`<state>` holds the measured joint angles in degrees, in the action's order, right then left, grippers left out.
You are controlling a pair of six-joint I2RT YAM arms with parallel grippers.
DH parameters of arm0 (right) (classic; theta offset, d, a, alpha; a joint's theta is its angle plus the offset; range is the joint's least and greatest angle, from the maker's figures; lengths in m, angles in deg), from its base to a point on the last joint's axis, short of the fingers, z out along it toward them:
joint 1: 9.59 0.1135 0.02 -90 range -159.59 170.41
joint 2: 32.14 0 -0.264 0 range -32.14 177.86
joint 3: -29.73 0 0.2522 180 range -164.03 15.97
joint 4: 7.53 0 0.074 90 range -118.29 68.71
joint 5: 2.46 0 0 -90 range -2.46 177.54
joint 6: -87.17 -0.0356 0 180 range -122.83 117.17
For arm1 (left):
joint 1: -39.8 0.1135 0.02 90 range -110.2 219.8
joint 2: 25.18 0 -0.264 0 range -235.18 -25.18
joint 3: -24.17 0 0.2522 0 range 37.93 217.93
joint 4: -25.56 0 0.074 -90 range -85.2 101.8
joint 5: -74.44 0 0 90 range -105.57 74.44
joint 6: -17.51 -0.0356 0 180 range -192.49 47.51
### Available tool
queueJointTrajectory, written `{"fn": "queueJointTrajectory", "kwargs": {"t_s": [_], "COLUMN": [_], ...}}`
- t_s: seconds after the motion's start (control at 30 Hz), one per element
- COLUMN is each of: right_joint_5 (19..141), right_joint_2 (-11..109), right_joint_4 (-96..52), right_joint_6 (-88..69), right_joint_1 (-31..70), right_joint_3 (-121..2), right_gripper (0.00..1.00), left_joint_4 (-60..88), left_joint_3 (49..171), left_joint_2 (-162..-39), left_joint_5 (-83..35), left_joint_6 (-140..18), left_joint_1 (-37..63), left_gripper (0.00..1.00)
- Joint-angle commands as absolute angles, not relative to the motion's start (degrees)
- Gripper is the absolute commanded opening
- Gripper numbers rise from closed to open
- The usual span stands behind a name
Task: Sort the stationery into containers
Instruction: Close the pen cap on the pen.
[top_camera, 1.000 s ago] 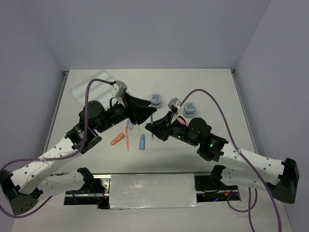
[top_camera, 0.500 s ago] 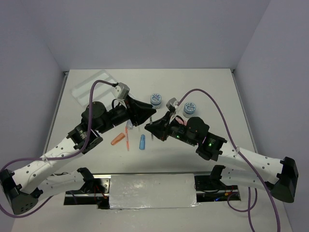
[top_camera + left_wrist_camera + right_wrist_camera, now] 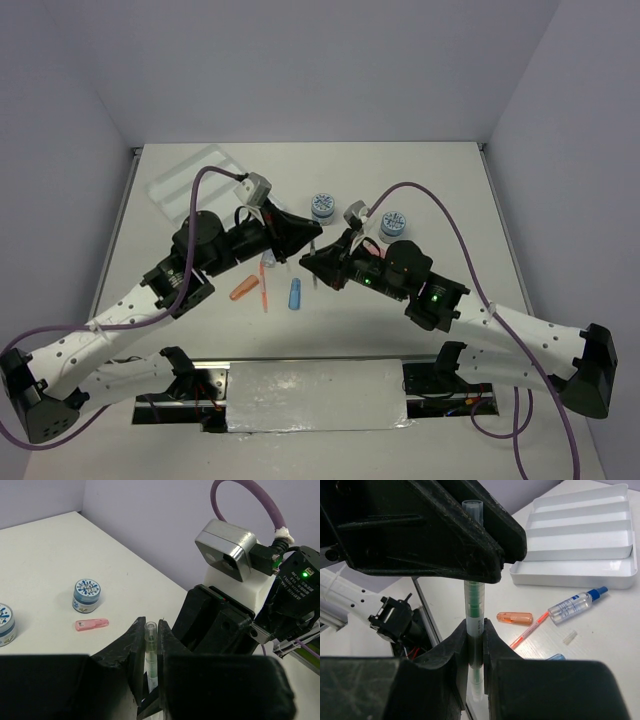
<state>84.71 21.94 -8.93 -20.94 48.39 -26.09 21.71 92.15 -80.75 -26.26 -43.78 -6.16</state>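
Both grippers are shut on the same grey-green pen, which is held off the table between them. My left gripper pinches its clear end. My right gripper clamps the barrel further along. In the top view the left gripper and right gripper meet tip to tip at mid-table. The white four-compartment tray lies at the far left and also shows in the right wrist view.
Two blue-white pots stand behind the grippers. An orange cap, orange pen, blue cap and blue-capped bottle lie under and left of them. A pink cap lies near a pot.
The left arm has barely moved. The left gripper has just closed on the pen; the right stays shut on it. The items on the table have not moved.
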Motion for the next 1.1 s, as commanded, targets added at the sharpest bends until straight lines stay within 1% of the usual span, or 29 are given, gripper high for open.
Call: {"fn": "queueJointTrajectory", "kwargs": {"t_s": [0.0, 0.1, 0.2, 0.33, 0.6, 0.7, 0.87, 1.07], "right_joint_5": [85.0, 86.9, 90.3, 87.9, 84.2, 83.8, 81.0, 79.4], "right_joint_2": [22.2, 22.3, 23.0, 24.8, 27.4, 28.7, 31.0, 33.5], "right_joint_4": [-7.3, -8.1, -9.5, -10.0, -7.8, -8.7, -10.5, -10.5], "right_joint_6": [-20.4, -19.0, -16.8, -17.3, -19.7, -19.0, -19.9, -20.3], "right_joint_1": [48.7, 48.7, 47.5, 43.3, 38.4, 38.0, 34.0, 33.4], "right_joint_3": [-29.1, -31.2, -36.9, -43.1, -51.2, -54.7, -59.9, -62.7], "right_gripper": [0.00, 0.00, 0.00, 0.00, 0.00, 0.00, 0.00, 0.00], "left_joint_4": [23.2, 23.4, 24.4, 25.9, 23.1, 25.0, 26.9, 29.5], "left_joint_3": [93.7, 93.3, 91.5, 88.0, 85.4, 82.7, 78.2, 75.6], "left_joint_2": [-81.9, -83.0, -84.6, -85.2, -87.1, -86.8, -85.7, -86.9], "left_joint_5": [-26.5, -26.5, -28.9, -27.4, -22.1, -23.0, -23.7, -25.1], "left_joint_6": [-43.8, -42.9, -41.4, -38.7, -39.3, -38.4, -37.0, -35.5], "left_joint_1": [-6.3, -6.3, -6.3, -7.1, -12.0, -12.2, -13.4, -15.0], "left_gripper": [0.00, 0.00, 0.00, 0.00, 0.00, 0.00, 0.00, 0.00]}}
